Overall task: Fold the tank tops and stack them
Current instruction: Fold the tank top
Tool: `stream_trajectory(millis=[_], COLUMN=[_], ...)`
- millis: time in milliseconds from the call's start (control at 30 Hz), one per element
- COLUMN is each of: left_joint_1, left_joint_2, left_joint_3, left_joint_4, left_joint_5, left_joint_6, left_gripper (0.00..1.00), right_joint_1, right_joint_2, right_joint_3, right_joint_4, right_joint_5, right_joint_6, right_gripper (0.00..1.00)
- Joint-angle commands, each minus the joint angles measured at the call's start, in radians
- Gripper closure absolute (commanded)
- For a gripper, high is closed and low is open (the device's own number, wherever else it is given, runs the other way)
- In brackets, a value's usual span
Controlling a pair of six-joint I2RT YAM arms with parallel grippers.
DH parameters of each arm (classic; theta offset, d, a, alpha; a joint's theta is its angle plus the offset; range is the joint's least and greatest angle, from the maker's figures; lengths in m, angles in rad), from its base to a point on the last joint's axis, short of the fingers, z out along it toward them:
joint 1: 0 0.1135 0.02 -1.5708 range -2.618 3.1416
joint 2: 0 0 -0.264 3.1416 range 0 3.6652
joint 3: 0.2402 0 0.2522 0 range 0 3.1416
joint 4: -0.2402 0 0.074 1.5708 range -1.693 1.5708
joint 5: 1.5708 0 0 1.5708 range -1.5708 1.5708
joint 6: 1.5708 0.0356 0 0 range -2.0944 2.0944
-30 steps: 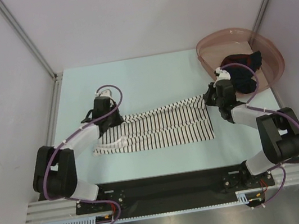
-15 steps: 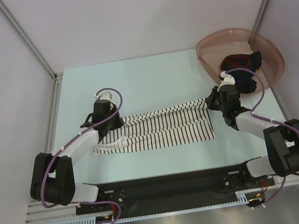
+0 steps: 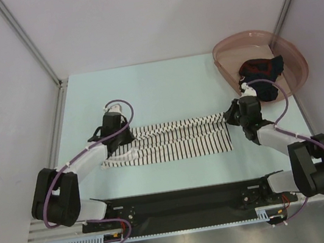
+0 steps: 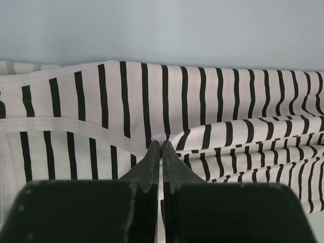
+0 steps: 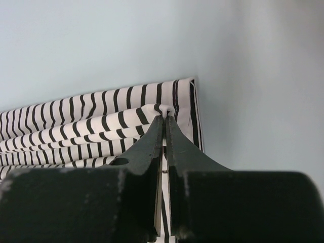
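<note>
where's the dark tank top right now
In the top view, the dark tank top lies bunched inside the pink basin at the far right, beyond the right gripper, which pinches the striped tank top.

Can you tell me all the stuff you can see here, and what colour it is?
striped tank top: one, white with black stripes, spread across the middle of the table
dark tank top: one, navy-black with red, bunched inside the basin
basin: one, see-through pink, far right corner of the table
table: one, pale blue, under everything
arms: two, black and light grey with purple cables, bolted at the near edge
left hand: one, black, shut on the striped tank top near its left end
right hand: one, black, shut on the striped tank top near its right end
</note>
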Motion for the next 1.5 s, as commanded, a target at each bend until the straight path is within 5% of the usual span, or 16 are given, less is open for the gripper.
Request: stream_trajectory(millis=[0,433,700,1100,1467], left_joint_1=[-0.001,-0.008,-0.015,-0.021,-0.104], left_joint_2=[-0.037,-0.05,-0.05,-0.18,-0.085], left_joint_3=[-0.018,-0.043,-0.044,-0.115,0.005], left_joint_4=[-0.004,0.002,-0.001,0.005,-0.042], left_joint_5=[-0.049,-0.049,-0.053,-0.096,-0.087], left_joint_6=[-0.01,-0.015,-0.016,-0.056,-0.039], left_gripper=[1.0,1.0,0.99,0.49,0.46], right_joint_1=[-0.011,-0.013,-0.011,0.026,0.271], right_joint_2=[-0.04,-0.079,-0.065,-0.056,0.171], right_joint_3=[-0.019,-0.042,-0.029,0.059,0.349], right_joint_4=[-0.004,-0.035,-0.077,-0.145,-0.384], right_joint_5=[0.052,0.062,0.069,0.012,0.186], right_joint_6=[0.014,0.016,0.036,-0.026,-0.133], right_gripper=[0.94,0.92,0.77,0.77,0.77])
